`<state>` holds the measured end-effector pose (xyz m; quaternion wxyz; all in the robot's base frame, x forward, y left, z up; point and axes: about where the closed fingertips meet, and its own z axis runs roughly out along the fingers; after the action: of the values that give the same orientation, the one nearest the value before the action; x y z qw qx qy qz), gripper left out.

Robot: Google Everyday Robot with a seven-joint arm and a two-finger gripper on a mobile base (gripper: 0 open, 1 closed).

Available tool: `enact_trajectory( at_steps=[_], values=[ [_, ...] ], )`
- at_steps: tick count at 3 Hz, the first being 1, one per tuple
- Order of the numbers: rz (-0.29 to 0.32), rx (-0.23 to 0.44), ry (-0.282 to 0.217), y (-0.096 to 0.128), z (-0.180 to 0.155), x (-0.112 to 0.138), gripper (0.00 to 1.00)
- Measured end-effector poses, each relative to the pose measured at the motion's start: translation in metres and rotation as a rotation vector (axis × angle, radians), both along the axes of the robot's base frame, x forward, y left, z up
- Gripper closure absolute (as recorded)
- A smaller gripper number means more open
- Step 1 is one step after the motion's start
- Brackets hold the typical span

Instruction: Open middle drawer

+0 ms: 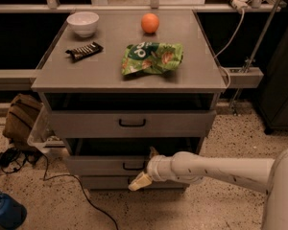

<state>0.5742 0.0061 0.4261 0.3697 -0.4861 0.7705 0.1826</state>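
The grey cabinet has three stacked drawers. The middle drawer (101,166) has a small black bar handle (132,166). It sits below the taller top drawer (86,123) and above the narrow bottom drawer (101,181). My gripper (145,167) comes in from the right on a white arm (216,169) and sits right at the handle's right end. One tan fingertip (153,152) shows above the drawer front and the other (138,182) below it, so the jaws stand apart. The handle's right end is visible beside the gripper.
On the cabinet top (101,71) lie a white bowl (83,23), an orange (150,23), a dark snack bar (84,51) and a green chip bag (152,58). A brown bag (20,116), a plastic bin (41,135) and cables (86,202) lie on the floor to the left.
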Motion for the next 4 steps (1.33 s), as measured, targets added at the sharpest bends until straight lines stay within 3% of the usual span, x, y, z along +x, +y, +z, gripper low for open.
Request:
enact_trajectory(
  at_steps=[1, 2, 3, 4],
  values=[
    [0.016, -0.014, -0.004, 0.006, 0.004, -0.003, 0.00],
    [0.066, -0.041, 0.023, 0.015, 0.014, -0.022, 0.00],
    [0.131, -0.028, 0.079, 0.017, 0.037, -0.079, 0.00],
    [0.131, -0.028, 0.080, 0.016, 0.037, -0.080, 0.00]
  ],
)
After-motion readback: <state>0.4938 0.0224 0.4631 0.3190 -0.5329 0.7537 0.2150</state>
